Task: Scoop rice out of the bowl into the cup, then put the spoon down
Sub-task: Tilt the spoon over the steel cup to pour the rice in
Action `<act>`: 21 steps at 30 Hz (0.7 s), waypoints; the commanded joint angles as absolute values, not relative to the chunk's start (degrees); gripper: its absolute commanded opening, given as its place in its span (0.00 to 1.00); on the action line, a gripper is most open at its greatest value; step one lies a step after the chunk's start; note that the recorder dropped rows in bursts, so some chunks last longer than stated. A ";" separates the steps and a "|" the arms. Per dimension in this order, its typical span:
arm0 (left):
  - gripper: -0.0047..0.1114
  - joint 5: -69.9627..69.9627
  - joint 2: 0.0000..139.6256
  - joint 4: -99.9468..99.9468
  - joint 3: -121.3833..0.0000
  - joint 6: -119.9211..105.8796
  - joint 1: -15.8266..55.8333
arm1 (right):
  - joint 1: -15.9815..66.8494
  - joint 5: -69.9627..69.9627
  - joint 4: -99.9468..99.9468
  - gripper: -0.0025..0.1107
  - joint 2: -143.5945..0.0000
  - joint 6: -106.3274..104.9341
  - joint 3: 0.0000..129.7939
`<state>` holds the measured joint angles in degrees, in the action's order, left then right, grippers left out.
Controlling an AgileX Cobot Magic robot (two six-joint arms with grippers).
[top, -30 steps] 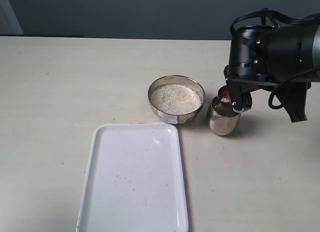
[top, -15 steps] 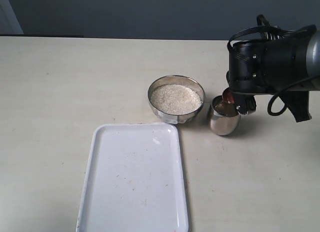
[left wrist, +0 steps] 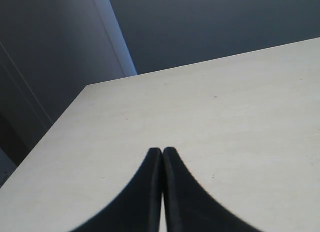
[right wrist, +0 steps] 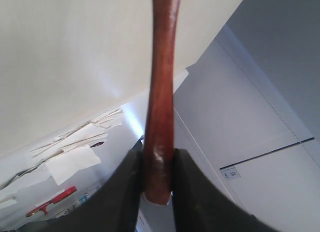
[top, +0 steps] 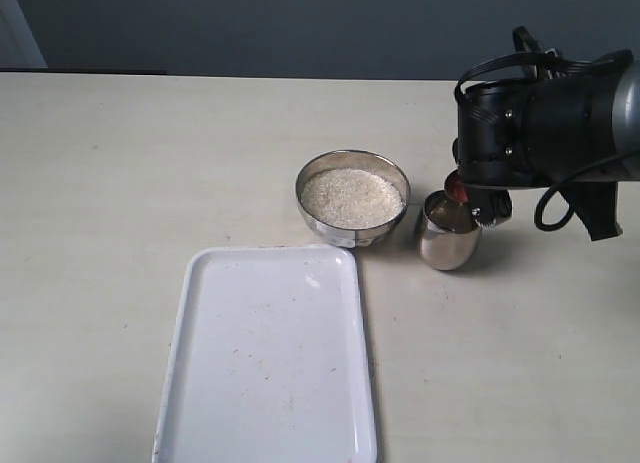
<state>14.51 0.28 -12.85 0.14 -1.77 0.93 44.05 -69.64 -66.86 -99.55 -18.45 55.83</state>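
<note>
Robot lab bench: plain pale tabletop [top: 130,163], dark blank wall [top: 250,28], black cabled robot arm [top: 545,133].

Red-brown spoon [top: 456,189] over cup [top: 447,247]; rice [top: 352,197] in bowl [top: 335,232].

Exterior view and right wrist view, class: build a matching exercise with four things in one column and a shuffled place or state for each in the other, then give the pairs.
Column one
1. steel bowl
2. steel cup
3. white tray
4. wooden spoon

Column two
A. flat and rectangular, lying on the table
B. filled with rice
C. clamped in the right gripper
D. stands right of the steel bowl in the exterior view

Pairs: 1-B, 2-D, 3-A, 4-C
</note>
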 commanded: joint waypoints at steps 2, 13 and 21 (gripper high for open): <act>0.04 13.87 0.00 -12.86 0.00 -1.50 1.31 | 44.13 -69.96 -68.25 0.02 -99.39 -17.85 55.72; 0.04 13.87 0.00 -12.86 0.00 -1.50 1.31 | 44.13 -69.96 -63.18 0.02 -96.68 -14.13 55.72; 0.04 13.87 0.00 -12.86 0.00 -1.50 1.31 | 44.13 -69.96 -47.10 0.02 -91.50 -5.46 55.72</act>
<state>14.51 0.28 -12.85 0.14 -1.77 0.93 44.05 -69.60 -54.63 -93.51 -8.37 55.83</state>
